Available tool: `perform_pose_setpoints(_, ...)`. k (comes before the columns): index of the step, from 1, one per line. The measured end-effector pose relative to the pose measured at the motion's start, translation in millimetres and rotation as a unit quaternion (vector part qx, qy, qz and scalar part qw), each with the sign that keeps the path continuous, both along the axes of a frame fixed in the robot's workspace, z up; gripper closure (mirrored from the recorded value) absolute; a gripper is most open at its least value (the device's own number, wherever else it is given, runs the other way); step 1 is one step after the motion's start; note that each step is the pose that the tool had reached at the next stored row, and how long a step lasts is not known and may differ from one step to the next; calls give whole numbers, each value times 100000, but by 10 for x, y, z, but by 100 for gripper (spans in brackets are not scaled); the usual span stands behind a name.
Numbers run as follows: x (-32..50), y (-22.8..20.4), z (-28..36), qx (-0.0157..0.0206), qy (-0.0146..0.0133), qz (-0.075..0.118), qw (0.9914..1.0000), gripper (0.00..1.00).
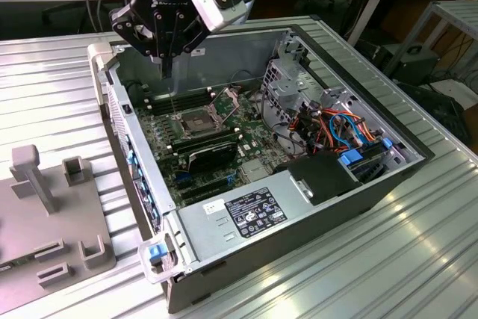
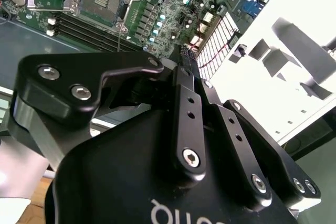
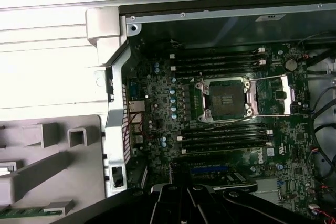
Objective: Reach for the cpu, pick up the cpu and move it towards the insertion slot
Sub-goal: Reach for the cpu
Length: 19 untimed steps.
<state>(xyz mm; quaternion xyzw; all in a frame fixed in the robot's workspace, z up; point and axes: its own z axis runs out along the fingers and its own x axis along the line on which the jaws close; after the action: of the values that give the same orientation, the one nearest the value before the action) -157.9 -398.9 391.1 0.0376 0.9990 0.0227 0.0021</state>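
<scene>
1. Exterior view first: a black label (image 1: 254, 211) is seen on the grey metal power supply cover (image 1: 198, 222). It is packed with white print and small round symbols, all too small to be made out.
2. Over to the second wrist view: white lettering (image 2: 173, 212) is caught on the black housing (image 2: 121, 182). It is cut by the picture's edge, so no whole word is given.
3. Now the first wrist view: a small white logo (image 3: 255, 153) is printed on the green motherboard (image 3: 157, 95), and a white sticker (image 3: 280, 150) is set just beside it. Neither can be read.
4. Fine white markings are scattered across that board, and none can be told.
</scene>
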Motion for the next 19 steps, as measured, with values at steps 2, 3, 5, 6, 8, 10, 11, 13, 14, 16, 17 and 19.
perform_pose_setpoints(2, -11, 0, -1, 6, 25, -3, 100000, 89)
perform_pose_setpoints(3, -17, 0, -1, 5, 36, -4, 100000, 89)
perform_pose_setpoints(5, -26, 0, -2, 6, 65, -3, 100000, 89)
perform_pose_setpoints(6, -33, 0, -2, 10, 81, -2, 100000, 89)
perform_pose_setpoints(8, -49, 0, -4, 15, 125, -2, 100000, 89)
perform_pose_setpoints(10, -60, 0, -4, 17, 153, -2, 100000, 89)
perform_pose_setpoints(11, -67, 0, -5, 19, 170, -2, 100000, 89)
perform_pose_setpoints(13, -78, 0, -5, 23, 197, -2, 100000, 89)
perform_pose_setpoints(14, -83, 0, -6, 24, 210, -4, 100000, 89)
perform_pose_setpoints(16, -95, 0, -6, 27, 230, -1, 100000, 89)
perform_pose_setpoints(17, -107, 0, -6, 30, 241, -1, 100000, 89)
perform_pose_setpoints(19, -126, 0, -8, 43, 274, -1, 100000, 89)
